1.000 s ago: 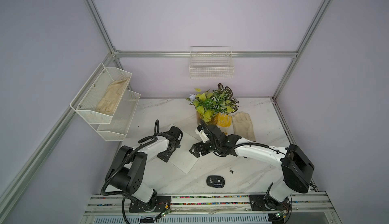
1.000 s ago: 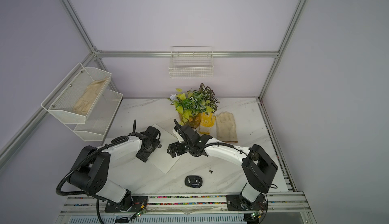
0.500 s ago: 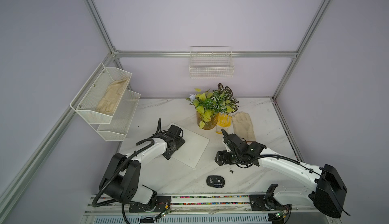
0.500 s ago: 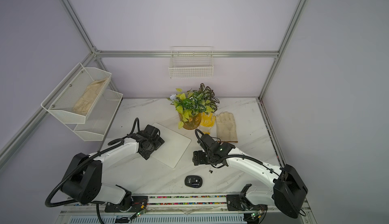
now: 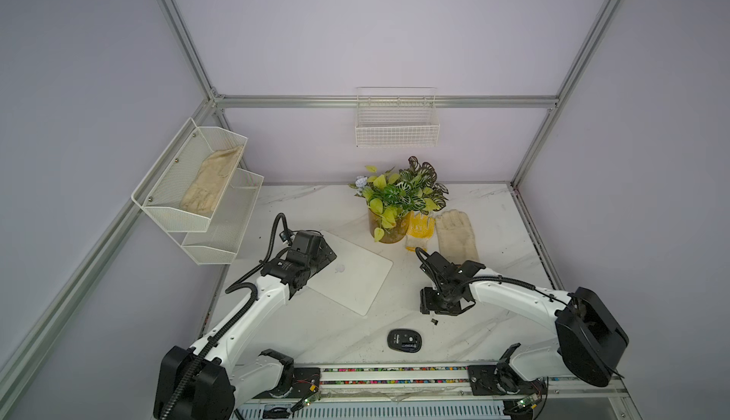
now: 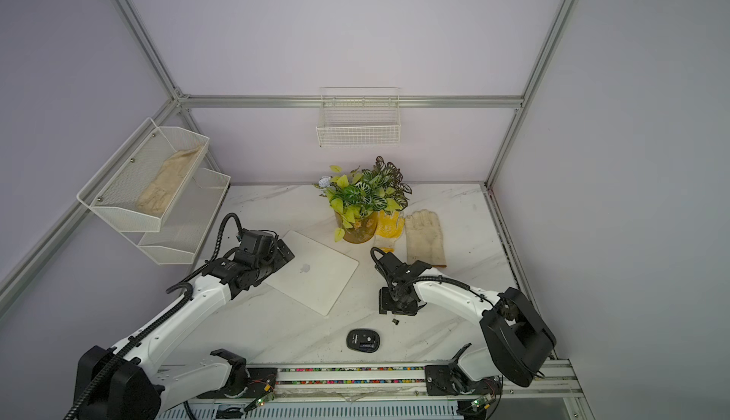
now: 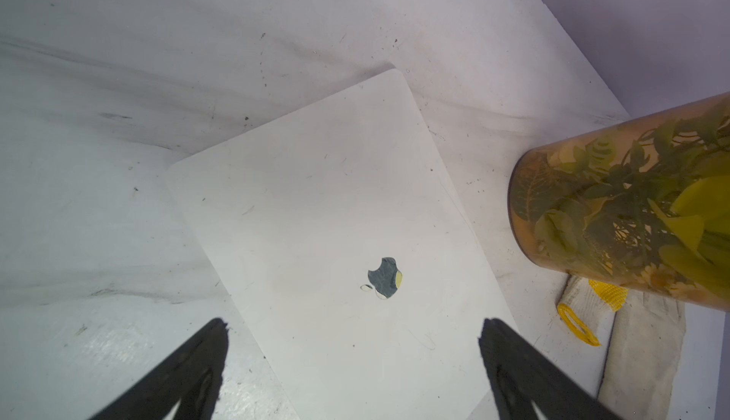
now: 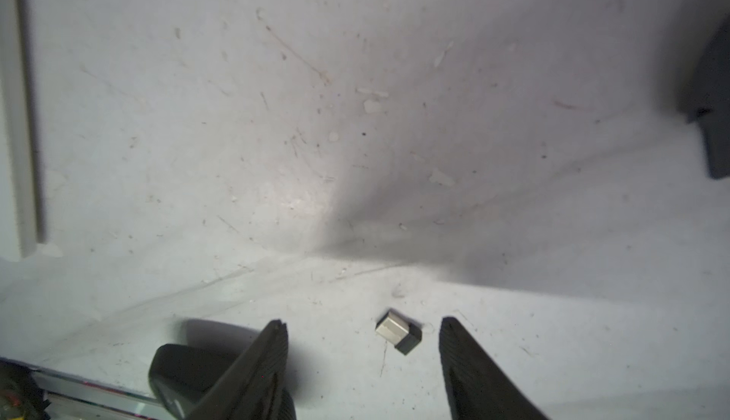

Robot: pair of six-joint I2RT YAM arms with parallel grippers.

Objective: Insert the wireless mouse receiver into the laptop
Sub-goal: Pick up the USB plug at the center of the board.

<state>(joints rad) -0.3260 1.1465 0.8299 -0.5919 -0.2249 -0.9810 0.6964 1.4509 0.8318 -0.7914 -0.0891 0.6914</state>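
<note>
The wireless mouse receiver [image 8: 398, 331] lies flat on the marble table, a tiny black stub with a metal plug, also seen in both top views [image 5: 434, 321] [image 6: 395, 321]. My right gripper [image 8: 361, 321] is open and low over it, one finger on either side, touching neither. In a top view the right gripper [image 5: 438, 306] sits just behind the receiver. The white laptop [image 5: 355, 280] [image 6: 316, 280] lies closed, left of centre. My left gripper [image 7: 354, 325] hangs wide open above the laptop lid [image 7: 335, 220], near its left corner [image 5: 322, 256].
A black mouse [image 5: 403, 340] [image 8: 177, 370] lies belly up at the front, just left of the receiver. A potted plant [image 5: 389, 224], a yellow glove [image 5: 418, 230] and a beige glove [image 5: 456, 236] stand behind. A white rack [image 5: 197, 185] and wire basket [image 5: 397, 122] hang on the walls.
My right arm has swung from the laptop's right side toward the front right and dropped over the receiver, its jaws narrowing. The left gripper rose and turned and stays wide open.
</note>
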